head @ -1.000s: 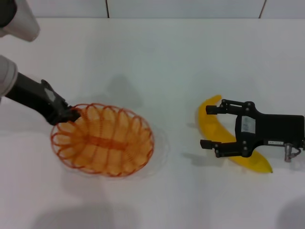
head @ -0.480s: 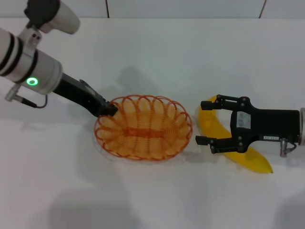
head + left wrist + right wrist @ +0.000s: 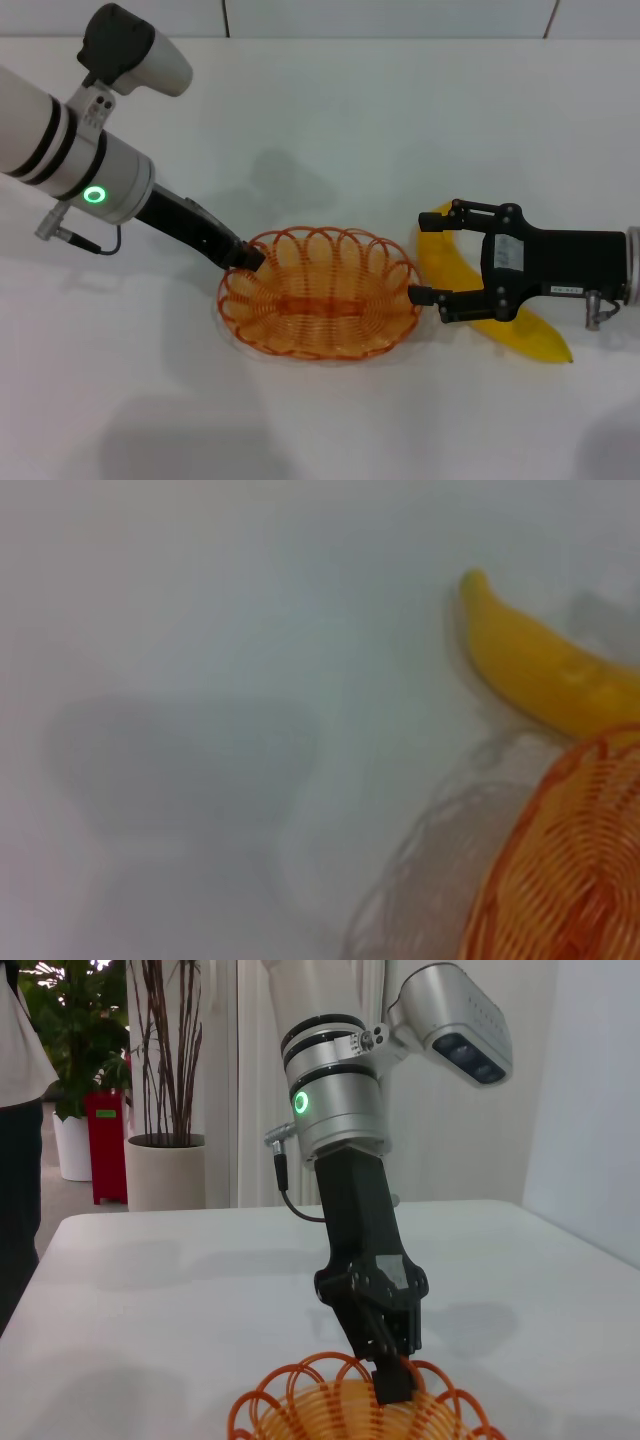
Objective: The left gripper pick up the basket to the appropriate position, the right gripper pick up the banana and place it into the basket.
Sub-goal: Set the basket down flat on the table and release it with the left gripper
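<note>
The orange wire basket (image 3: pixel 320 293) sits at the middle of the white table, its right rim close to the banana. My left gripper (image 3: pixel 247 260) is shut on the basket's left rim; the right wrist view shows it (image 3: pixel 391 1384) pinching the rim of the basket (image 3: pixel 330 1410) from above. The yellow banana (image 3: pixel 445 268) lies to the right of the basket; it also shows in the left wrist view (image 3: pixel 545 666) beside the basket (image 3: pixel 575 870). My right gripper (image 3: pixel 424 257) is open over the banana.
The white table (image 3: pixel 330 120) stretches around, with a tiled wall along its far edge. In the right wrist view, potted plants (image 3: pixel 160 1080) and a red bin (image 3: pixel 108 1145) stand beyond the table.
My left gripper has carried the basket to the right, from the table's left to right beside the banana. My right gripper has stayed open over the banana, shifting slightly left.
</note>
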{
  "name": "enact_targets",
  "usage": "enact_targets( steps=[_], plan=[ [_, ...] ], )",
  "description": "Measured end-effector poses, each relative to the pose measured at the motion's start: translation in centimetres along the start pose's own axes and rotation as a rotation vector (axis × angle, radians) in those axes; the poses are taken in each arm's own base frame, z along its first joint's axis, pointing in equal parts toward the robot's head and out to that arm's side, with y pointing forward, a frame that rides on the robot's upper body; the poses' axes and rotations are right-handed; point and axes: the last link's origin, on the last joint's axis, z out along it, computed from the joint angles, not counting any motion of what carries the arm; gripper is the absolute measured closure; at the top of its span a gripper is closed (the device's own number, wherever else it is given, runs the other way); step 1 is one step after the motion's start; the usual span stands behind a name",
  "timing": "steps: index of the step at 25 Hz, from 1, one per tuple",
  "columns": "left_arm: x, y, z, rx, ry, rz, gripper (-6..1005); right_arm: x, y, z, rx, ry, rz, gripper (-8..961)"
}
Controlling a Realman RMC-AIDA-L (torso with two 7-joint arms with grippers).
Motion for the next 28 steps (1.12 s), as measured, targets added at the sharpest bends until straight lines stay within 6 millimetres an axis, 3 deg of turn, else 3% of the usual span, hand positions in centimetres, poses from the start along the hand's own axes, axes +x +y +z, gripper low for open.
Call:
enact_targets(
  steps=[28],
  plan=[
    [0.0,-0.38,-0.17,0.028,-0.016,-0.001,885,-0.08,-0.11,0.06,0.0,0.001,-0.004,95]
  ],
)
